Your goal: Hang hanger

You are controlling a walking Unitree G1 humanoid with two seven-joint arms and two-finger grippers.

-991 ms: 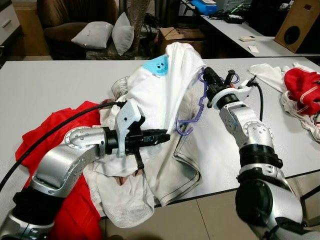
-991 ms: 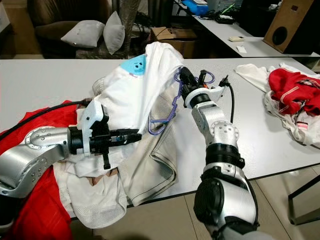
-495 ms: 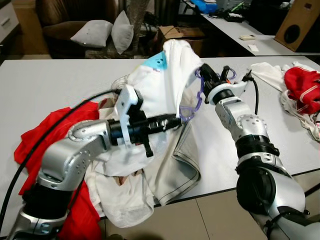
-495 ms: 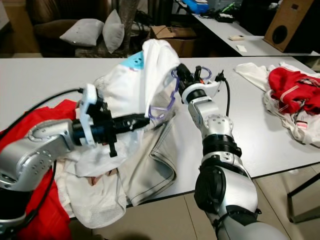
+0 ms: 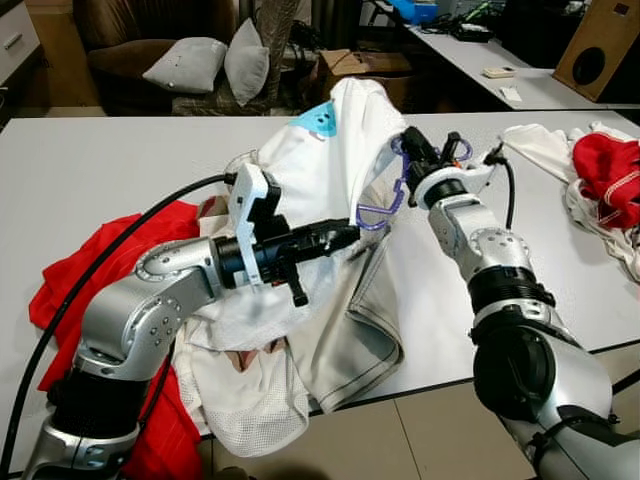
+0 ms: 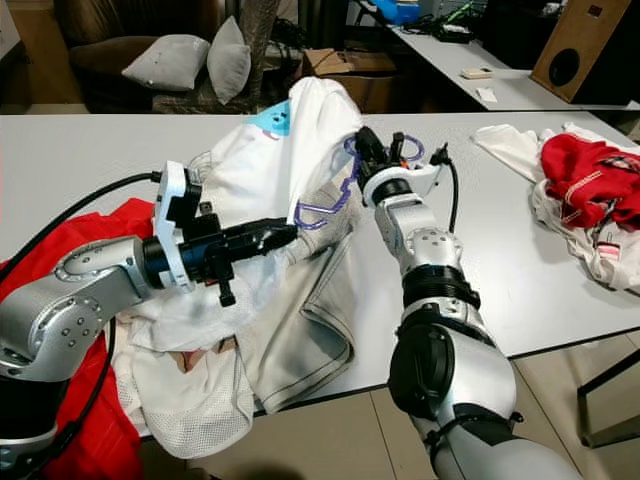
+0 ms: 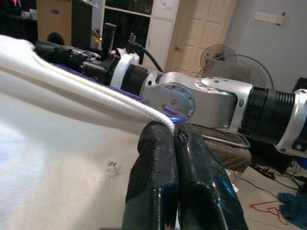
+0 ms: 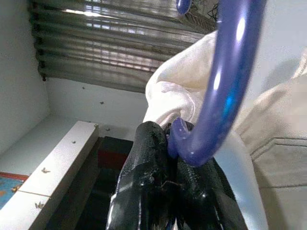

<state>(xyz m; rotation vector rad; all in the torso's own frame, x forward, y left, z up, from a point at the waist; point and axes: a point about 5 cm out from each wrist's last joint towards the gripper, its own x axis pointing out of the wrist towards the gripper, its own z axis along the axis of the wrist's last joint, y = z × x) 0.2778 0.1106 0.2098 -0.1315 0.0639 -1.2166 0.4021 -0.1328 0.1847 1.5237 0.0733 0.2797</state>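
A purple plastic hanger [image 5: 384, 206] hangs partly inside a white T-shirt [image 5: 320, 170] with a blue cartoon print, lifted above the table. My right gripper [image 5: 410, 152] is shut on the hanger's upper part, at the shirt's raised shoulder; the right wrist view shows the purple bar [image 8: 225, 72] pinched at the fingertips [image 8: 153, 143] against white cloth. My left gripper [image 5: 345, 236] is shut on the shirt's hem, just left of the hanger's lower end. In the left wrist view the hem [image 7: 96, 91] runs into the closed fingertips [image 7: 158, 143].
A red garment [image 5: 100, 270] lies under my left arm, and a beige garment [image 5: 370, 320] hangs over the white table's [image 5: 100, 170] front edge. A red and white clothes pile [image 5: 600, 180] sits at the far right. An armchair with cushions [image 5: 190, 65] stands behind.
My left gripper has risen, carrying the shirt hem up to the hanger's lower end. The right gripper and hanger shifted slightly.
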